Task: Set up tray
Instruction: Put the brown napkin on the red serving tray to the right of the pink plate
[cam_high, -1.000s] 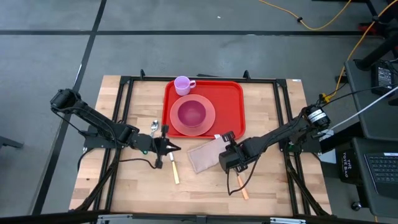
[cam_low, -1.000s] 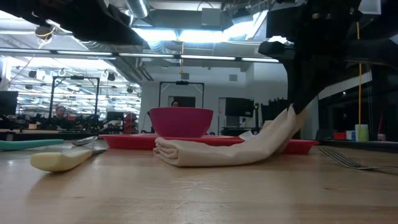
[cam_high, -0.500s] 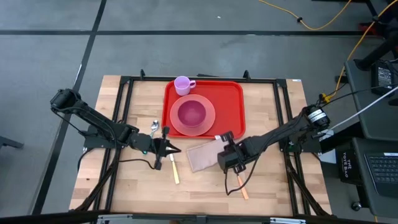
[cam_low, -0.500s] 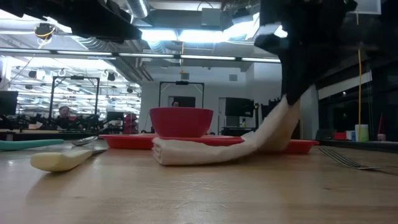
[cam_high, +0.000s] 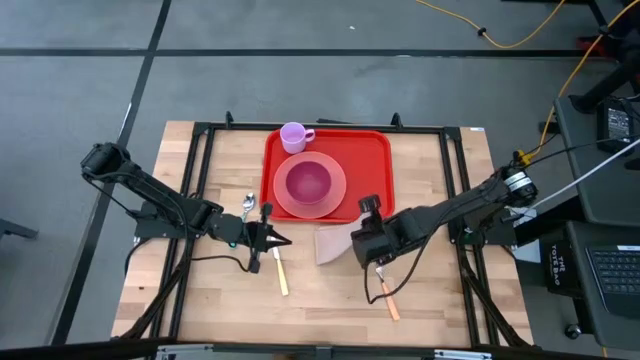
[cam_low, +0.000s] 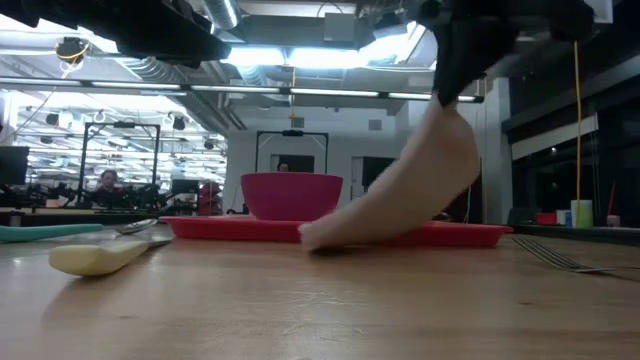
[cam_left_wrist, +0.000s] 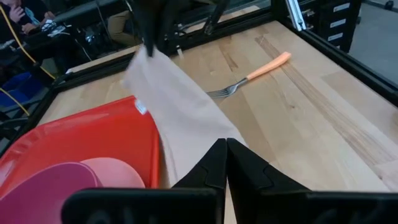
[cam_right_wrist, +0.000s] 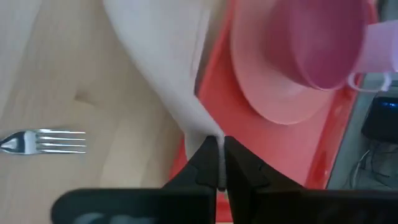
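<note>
The red tray (cam_high: 372, 160) lies at the table's far middle and carries a pink plate (cam_high: 332, 200) with a pink bowl (cam_high: 308, 181) and a purple cup (cam_high: 293, 136). A beige napkin (cam_high: 333, 245) hangs slanted near the tray's near edge. My right gripper (cam_high: 358, 232) is shut on its upper end. My left gripper (cam_high: 283, 240) is shut and hovers over the table left of the napkin, with nothing between its fingers. A cream-handled knife (cam_high: 281, 273) and a spoon (cam_high: 248, 205) lie by it. An orange-handled fork (cam_high: 386, 299) lies near the right arm. My right gripper pinches the napkin's upper tip (cam_right_wrist: 210, 135) between its two fingers, coming from above and slanting down. The napkin (cam_low: 405, 190) hangs slanted below the fingers. Its lower end (cam_low: 318, 236) rests on the table in front of the tray's near rim.
Black frame rails (cam_high: 200, 170) run along the table's left, right and far sides. Bare wood (cam_high: 320, 310) stretches along the near edge. The fork (cam_right_wrist: 43, 142) lies on the table close to the napkin.
My right gripper has risen, still shut on the napkin. The napkin has been drawn up from a folded heap on the table into a slanted hanging sheet. Its lower end has slid along the table toward the right arm and stays on the wood.
</note>
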